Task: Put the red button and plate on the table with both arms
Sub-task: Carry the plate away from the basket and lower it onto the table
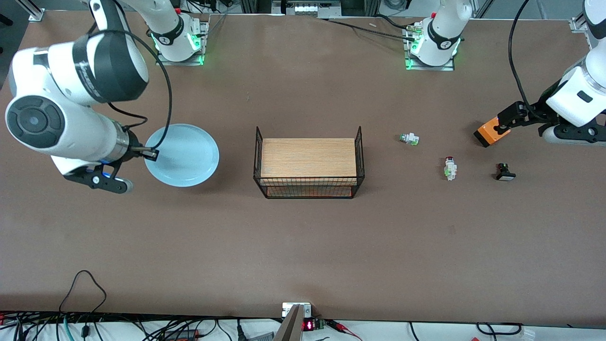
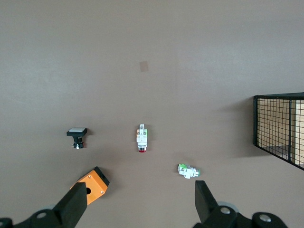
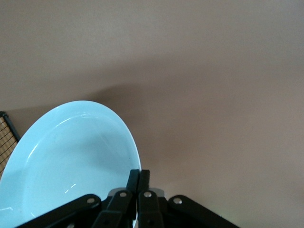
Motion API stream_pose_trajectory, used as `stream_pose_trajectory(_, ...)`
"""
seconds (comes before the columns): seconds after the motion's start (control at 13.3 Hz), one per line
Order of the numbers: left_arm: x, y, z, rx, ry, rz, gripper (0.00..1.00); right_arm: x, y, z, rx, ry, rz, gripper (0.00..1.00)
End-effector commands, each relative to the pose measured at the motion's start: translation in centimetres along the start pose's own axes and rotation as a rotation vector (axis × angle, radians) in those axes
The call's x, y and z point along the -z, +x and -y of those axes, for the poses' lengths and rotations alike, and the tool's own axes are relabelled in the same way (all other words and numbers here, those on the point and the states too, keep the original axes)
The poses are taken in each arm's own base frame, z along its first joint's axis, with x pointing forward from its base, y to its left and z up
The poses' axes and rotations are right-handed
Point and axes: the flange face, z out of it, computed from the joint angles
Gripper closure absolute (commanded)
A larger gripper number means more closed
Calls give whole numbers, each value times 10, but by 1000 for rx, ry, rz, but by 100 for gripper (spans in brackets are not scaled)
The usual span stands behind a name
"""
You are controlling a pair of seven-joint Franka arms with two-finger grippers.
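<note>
- The red button [image 1: 450, 168] lies on its side on the table [image 1: 303, 246], toward the left arm's end, between the wire basket [image 1: 310, 163] and a black-bodied button [image 1: 504, 172].
- Its long axis runs roughly toward and away from the front camera, with the red cap at the end away from that camera.
- The left gripper [image 2: 142, 204] hangs above the table near an orange box [image 1: 491, 132]. In the left wrist view the red button sits between and ahead of the two fingers, well apart from them.
- The left arm is the nearer one for this part. Judgement: it must descend and centre on the white body, taking care to avoid the green-capped button [image 1: 409, 139] nearby.
- Left jaws: spread wide, holding nothing.
- The plate [image 1: 182, 155] is at the right arm's end, beside the basket; it is lifted off the table.
- Right gripper [image 3: 138, 183]: jaws closed together on the plate's rim, pinching its edge.
</note>
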Motion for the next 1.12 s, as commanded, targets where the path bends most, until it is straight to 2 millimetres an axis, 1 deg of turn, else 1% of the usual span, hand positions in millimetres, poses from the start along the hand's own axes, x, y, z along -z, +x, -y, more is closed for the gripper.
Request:
stream_pose_trajectory(0.0, 14, -5, 3, 12, -5, -29, 0, -12, 23, -19, 46, 19, -28, 100)
stream_pose_trajectory(0.22, 13, -3, 4, 12, -6, -25, 0, -33, 52, -48, 86, 43, -31, 100)
stream_pose_trajectory(0.3, 13, -3, 4, 12, -6, -26, 0, -41, 64, -61, 105, 53, -39, 100)
stream_pose_trajectory(0.45, 11, -3, 4, 12, -6, -20, 0, -57, 80, -77, 142, 68, -48, 100)
stream_pose_trajectory(0.53, 11, -3, 4, 8, -6, -20, 0, -68, 81, -69, 175, 92, -58, 100)
stream_pose_trajectory(0.6, 11, -3, 4, 8, -6, -19, 0, -81, 81, -68, 190, 92, -72, 100)
stream_pose_trajectory(0.67, 9, -2, 4, 6, -6, -14, 0, -89, 80, -71, 191, 97, -86, 100)
stream_pose_trajectory(0.82, 6, 1, 6, 12, -7, -11, 0, -106, 77, -84, 216, 101, -134, 100)
stream_pose_trajectory(0.9, 5, 0, 11, 26, -7, -8, 0, -117, 73, -89, 210, 107, -168, 100)
stream_pose_trajectory(1.05, 6, 1, 12, 28, -7, -9, 0, -143, 66, -97, 196, 122, -254, 100)
